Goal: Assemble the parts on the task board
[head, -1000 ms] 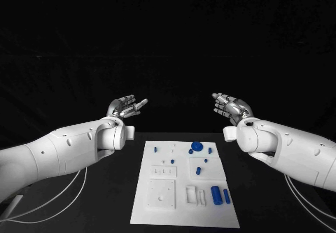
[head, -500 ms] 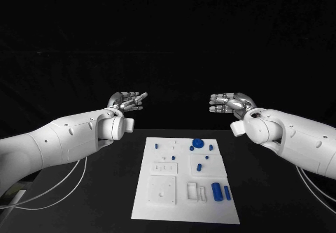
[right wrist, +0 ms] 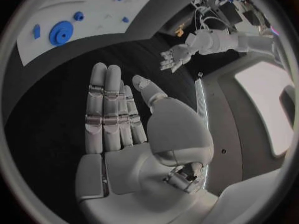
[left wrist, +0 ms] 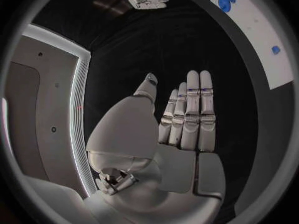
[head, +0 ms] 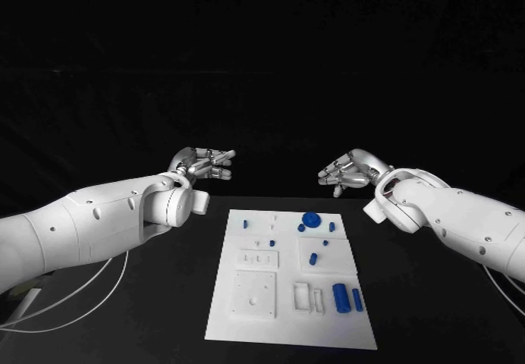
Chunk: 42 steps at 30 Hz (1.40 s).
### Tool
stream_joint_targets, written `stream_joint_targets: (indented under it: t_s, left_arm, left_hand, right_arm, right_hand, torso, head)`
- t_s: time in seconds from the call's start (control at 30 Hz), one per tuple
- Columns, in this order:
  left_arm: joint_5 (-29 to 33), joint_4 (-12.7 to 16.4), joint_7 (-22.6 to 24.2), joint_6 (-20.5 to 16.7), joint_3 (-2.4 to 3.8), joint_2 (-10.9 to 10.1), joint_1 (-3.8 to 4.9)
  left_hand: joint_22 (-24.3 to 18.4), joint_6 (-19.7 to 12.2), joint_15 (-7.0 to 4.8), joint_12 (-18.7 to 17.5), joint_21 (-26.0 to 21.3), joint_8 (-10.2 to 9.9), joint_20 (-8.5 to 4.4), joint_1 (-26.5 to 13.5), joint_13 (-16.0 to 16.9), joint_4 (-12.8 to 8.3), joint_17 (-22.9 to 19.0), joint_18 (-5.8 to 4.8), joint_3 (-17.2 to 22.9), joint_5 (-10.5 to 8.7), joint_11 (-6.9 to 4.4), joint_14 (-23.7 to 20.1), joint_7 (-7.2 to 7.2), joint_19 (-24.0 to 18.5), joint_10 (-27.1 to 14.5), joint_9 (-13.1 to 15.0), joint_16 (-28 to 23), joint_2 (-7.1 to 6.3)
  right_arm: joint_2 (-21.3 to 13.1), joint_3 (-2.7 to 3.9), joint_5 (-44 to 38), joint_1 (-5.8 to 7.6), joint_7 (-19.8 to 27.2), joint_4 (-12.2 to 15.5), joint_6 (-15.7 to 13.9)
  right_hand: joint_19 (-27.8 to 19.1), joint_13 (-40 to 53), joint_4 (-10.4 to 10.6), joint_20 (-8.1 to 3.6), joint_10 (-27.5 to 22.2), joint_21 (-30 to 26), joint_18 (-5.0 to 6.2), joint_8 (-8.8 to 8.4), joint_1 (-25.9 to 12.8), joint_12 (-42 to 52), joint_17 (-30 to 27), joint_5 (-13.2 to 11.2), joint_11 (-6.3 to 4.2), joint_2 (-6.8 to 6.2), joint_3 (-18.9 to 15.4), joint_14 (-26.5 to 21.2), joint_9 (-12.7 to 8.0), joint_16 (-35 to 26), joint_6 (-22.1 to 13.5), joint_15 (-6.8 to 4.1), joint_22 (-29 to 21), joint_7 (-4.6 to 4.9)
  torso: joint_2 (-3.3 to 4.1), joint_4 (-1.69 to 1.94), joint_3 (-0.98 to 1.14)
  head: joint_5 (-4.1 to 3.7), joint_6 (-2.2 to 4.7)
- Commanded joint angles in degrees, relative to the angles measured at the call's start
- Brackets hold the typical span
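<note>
- Left robot hand (head: 203, 164) and right robot hand (head: 348, 173) hover beyond the board's far end, fingers extended, holding nothing.
- Task board (head: 253, 318) lies mid-counter, long axis 12 to 6 o'clock.
- Small blue parts (head: 339, 296) are hard to distinguish.

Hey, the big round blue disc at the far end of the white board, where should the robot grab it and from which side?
Probably by its rim, coming down from above. The round blue disc lies flat on the task board with a raised hub, so only the edge offers opposed faces. The right hand hangs nearer, empty with fingers apart; a small blue part close beside the disc leaves less finger room there.
</note>
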Motion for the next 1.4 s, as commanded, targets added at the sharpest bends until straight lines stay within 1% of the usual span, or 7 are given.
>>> stream_joint_targets:
  t_s: [0.03,0.33,0.6,0.77,1.03,1.17,1.4]
  left_arm:
    - [-2.5,2.7,-0.3,3.2,0.04,-1.1,0.23]
    - [-4.6,9.6,-1.1,4.5,0.03,-4.4,0.31]
    - [-6.1,15.5,-1.5,5.8,0.04,-7.2,0.3]
    - [-6.8,17.5,-1.9,6.9,0.04,-7.8,0.3]
    - [-7.6,19.1,-2.3,8.0,0.05,-8.1,0.31]
    - [-7.9,19.2,-2.5,8.2,0.05,-7.9,0.31]
    - [-8.2,19.3,-2.8,8.3,0.05,-7.7,0.3]
  left_hand:
    - [1.0,-0.2,-0.22,-0.2,1.7,0.0,-0.55,0.5,0.1,-0.6,0.8,0.2,0.1,-0.14,-0.24,0.8,0.07,0.4,-0.4,0.0,1.7,0.03]
    - [5.9,0.1,-1.16,-0.2,9.0,0.0,-1.5,1.1,0.0,-2.6,4.2,0.31,0.3,-0.05,-0.65,-0.2,-0.14,-1.8,0.4,0.0,10.0,-0.12]
    - [9.1,0.0,-1.43,-0.2,13.5,0.0,-1.71,1.0,0.0,-3.6,5.1,0.56,0.3,0.01,-0.72,-1.6,-0.14,-3.8,0.5,0.0,15.2,-0.19]
    - [10.2,-0.2,-1.53,-0.2,15.5,0.0,-1.85,1.0,0.0,-3.9,4.5,1.17,0.4,0.05,-0.42,-0.8,-0.11,-2.8,-1.5,0.0,14.8,-0.17]
    - [14.3,-0.3,-1.7,-0.2,21.7,0.0,-2.07,0.7,0.0,-3.9,4.8,2.2,0.5,0.06,-0.5,-0.3,-0.12,-2.9,-1.7,0.0,14.9,-0.25]
    - [17.5,-0.3,-2.01,-0.2,26.5,0.0,-2.37,0.6,0.0,-4.0,6.0,3.09,0.6,0.13,-0.61,0.3,-0.27,-2.6,-2.1,0.0,15.8,-0.27]
    - [19.6,-0.4,-2.18,-0.2,30.2,0.0,-2.41,0.6,0.0,-3.9,9.8,3.89,0.7,0.15,-0.66,-0.4,-0.34,-3.0,-2.6,0.0,17.1,-0.37]
  right_arm:
    - [0.0,0.04,-20.3,-0.14,-4.3,1.3,0.7]
    - [-0.2,0.05,-33.8,-0.94,-9.9,4.8,-0.5]
    - [0.0,0.06,-40.8,-2.4,-13.5,6.6,-1.3]
    - [0.0,0.06,-42.9,-3.17,-14.6,7.0,-2.0]
    - [0.2,0.07,-44.0,-3.9,-16.0,7.5,-2.6]
    - [0.1,0.08,-44.5,-4.05,-16.9,8.0,-2.4]
    - [0.1,0.08,-44.6,-4.12,-17.5,8.5,-2.1]
  right_hand:
    - [2.2,0.1,-0.5,-0.89,0.8,2.4,-0.27,-0.3,0.0,0.1,5.7,-0.6,-0.47,-0.71,0.4,2.2,0.1,6.0,0.5,-0.73,1.7,-0.32]
    - [3.3,0.1,-0.6,-1.52,-0.6,11.6,-0.75,-0.26,-1.1,0.1,18.0,-4.1,-0.19,-3.26,7.8,0.6,0.1,18.1,0.3,-0.84,9.9,-0.38]
    - [0.1,0.1,2.4,-1.33,-0.4,17.6,-0.37,-0.29,-0.6,0.1,17.7,-6.2,-0.15,-6.72,13.1,-0.3,0.3,21.8,0.4,-0.66,18.2,-0.24]
    - [-0.4,0.3,2.3,-1.35,0.5,18.1,-0.37,-0.29,0.4,0.1,17.3,-8.2,-0.36,-7.63,14.7,-0.5,0.3,22.2,0.5,-0.73,19.9,-0.23]
    - [0.0,2.5,3.0,-2.48,5.7,25.5,-1.31,-0.27,0.4,0.4,17.6,-6.7,-2.17,-8.45,13.8,-0.3,0.2,23.0,0.7,-1.98,28.3,-0.69]
    - [1.9,6.0,3.0,-3.92,8.5,35.6,-2.13,-0.26,-0.2,0.4,18.5,-1.2,-3.42,-8.96,13.6,0.0,0.8,24.7,2.7,-3.16,39.7,-1.28]
    - [-0.6,14.0,2.7,-3.61,5.6,37.6,-1.71,-0.28,-0.9,0.2,18.5,1.2,-3.04,-8.88,14.3,-0.7,2.0,26.2,1.9,-2.86,43.9,-1.25]
  torso:
    - [1.63,0.54,-0.48]
    - [4.15,1.05,-0.55]
    - [5.94,1.18,-0.37]
    - [6.72,1.6,-0.26]
    - [7.84,1.72,-0.32]
    - [8.29,1.82,-0.39]
    - [8.7,1.96,-0.3]
  head:
    - [-0.44,0.31]
    - [-1.27,0.86]
    - [-1.94,1.44]
    - [-2.39,1.85]
    - [-2.55,1.93]
    - [-2.78,2.11]
    - [-2.79,2.29]
